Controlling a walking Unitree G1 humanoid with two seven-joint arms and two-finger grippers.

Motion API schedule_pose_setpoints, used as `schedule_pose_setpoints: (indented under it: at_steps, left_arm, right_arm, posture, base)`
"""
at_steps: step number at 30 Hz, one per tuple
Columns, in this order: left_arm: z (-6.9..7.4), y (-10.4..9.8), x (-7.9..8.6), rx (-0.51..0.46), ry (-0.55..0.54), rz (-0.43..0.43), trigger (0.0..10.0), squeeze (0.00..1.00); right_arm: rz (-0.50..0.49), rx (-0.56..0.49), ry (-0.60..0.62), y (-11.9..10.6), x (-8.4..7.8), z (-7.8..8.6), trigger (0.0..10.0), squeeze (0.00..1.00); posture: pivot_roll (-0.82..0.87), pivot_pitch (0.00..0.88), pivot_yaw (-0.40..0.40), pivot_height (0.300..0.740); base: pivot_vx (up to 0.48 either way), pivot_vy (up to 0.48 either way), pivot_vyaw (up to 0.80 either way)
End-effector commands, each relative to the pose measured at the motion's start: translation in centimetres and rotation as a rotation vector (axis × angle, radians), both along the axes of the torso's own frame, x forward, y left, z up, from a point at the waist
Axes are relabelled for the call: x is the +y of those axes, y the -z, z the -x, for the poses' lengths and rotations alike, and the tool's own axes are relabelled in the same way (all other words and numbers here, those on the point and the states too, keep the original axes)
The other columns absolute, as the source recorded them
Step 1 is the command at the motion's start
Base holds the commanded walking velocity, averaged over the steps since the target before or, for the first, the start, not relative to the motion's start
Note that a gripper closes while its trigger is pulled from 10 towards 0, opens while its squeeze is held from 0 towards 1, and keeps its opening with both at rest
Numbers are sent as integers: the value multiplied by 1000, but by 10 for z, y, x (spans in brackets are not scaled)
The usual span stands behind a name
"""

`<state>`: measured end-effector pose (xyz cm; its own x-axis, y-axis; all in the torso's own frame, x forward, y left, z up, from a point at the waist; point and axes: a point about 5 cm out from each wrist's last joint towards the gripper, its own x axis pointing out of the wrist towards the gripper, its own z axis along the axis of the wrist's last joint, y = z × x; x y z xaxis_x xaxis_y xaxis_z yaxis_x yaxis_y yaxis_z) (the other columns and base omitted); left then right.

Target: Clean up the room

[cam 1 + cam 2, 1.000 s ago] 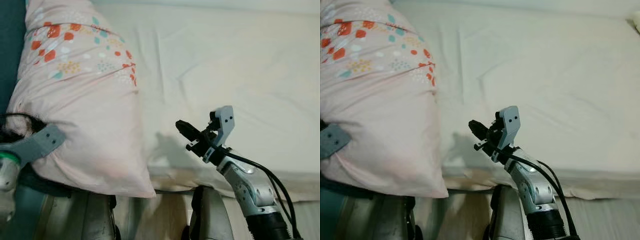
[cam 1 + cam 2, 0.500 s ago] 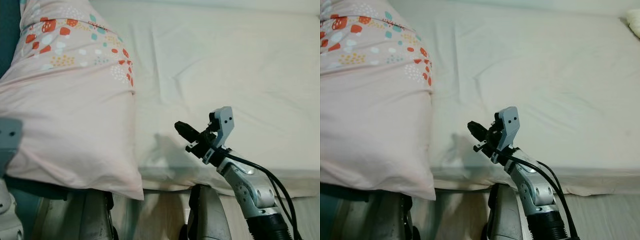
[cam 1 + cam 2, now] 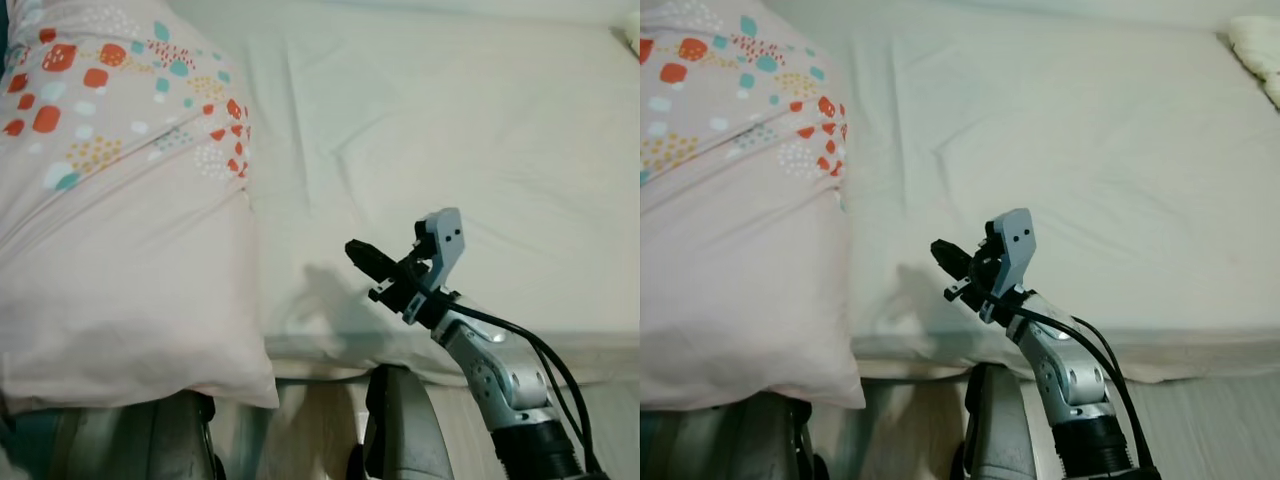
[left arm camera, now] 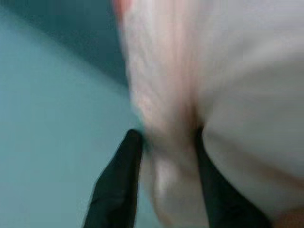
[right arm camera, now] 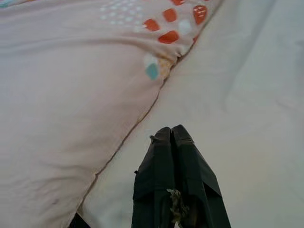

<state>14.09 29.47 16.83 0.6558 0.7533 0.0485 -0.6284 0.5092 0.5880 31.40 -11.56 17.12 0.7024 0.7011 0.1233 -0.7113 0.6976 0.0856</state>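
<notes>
Pale pink pillow [image 3: 120, 230], orange and teal spots, pinched in left gripper [image 4: 166, 142] jaws

Blur and cropping around the pillow

The pillow [image 3: 120, 220] is running off the picture's left edge, hiding the bed's [image 3: 480, 130] near-left corner; the left end effector [image 4: 166, 147] is showing blurred, gripping a pillow fold.

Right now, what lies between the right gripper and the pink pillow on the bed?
Only bare white bedsheet separates the right gripper from the pillow; the left eye view and right wrist view both show this.
</notes>
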Motion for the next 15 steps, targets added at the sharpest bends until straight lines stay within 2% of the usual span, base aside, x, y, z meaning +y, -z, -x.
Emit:
schedule_pose_setpoints:
  at_steps: [1,2,4,5,6,7,9,10,12,15]
  left_arm:
    - [-3,-8,-8,-24,78,-75,10000,1000]
    - [-3,-8,-8,-24,78,-75,10000,1000]
    - [-18,-34,-17,-87,181,-269,10000,1000]
    - [-23,-43,-22,-114,218,-336,10000,1000]
    - [-23,-43,-22,-114,218,-336,10000,1000]
    - [-28,-52,-28,-132,254,-403,10000,1000]
    - [-28,-65,-36,-140,285,-497,10000,1000]
    - [-28,-65,-36,-140,285,-497,10000,1000]
    - [-18,-72,-40,-125,304,-569,10000,1000]
    - [-13,-72,-40,-118,308,-578,10000,1000]
  right_arm:
    - [6,25,-3,5,-2,0,10000,0]
    - [6,25,-3,5,-2,0,10000,0]
    - [5,21,1,4,-3,-1,10000,0]
    - [5,21,2,4,-4,-1,10000,0]
    - [5,21,2,4,-4,-1,10000,0]
    - [4,21,3,5,-4,-1,10000,0]
    - [3,21,3,5,-4,0,10000,0]
    - [3,21,3,5,-4,0,10000,0]
    - [3,25,3,7,-4,1,10000,0]
    - [3,27,3,7,-4,0,10000,0]
  posture:
    - [188,250,-79,536]
    - [188,250,-79,536]
    - [184,248,-78,536]
    - [184,248,-78,536]
    - [184,248,-78,536]
    - [185,247,-74,536]
    - [199,254,-71,536]
    - [199,254,-71,536]
    - [210,258,-71,536]
    - [210,258,-71,536]
  base:
    - [0,0,0]
    - [0,0,0]
    - [0,0,0]
    - [0,0,0]
    - [0,0,0]
    - [0,0,0]
    - [0,0,0]
    - [0,0,0]
    - [0,0,0]
    - [0,0,0]
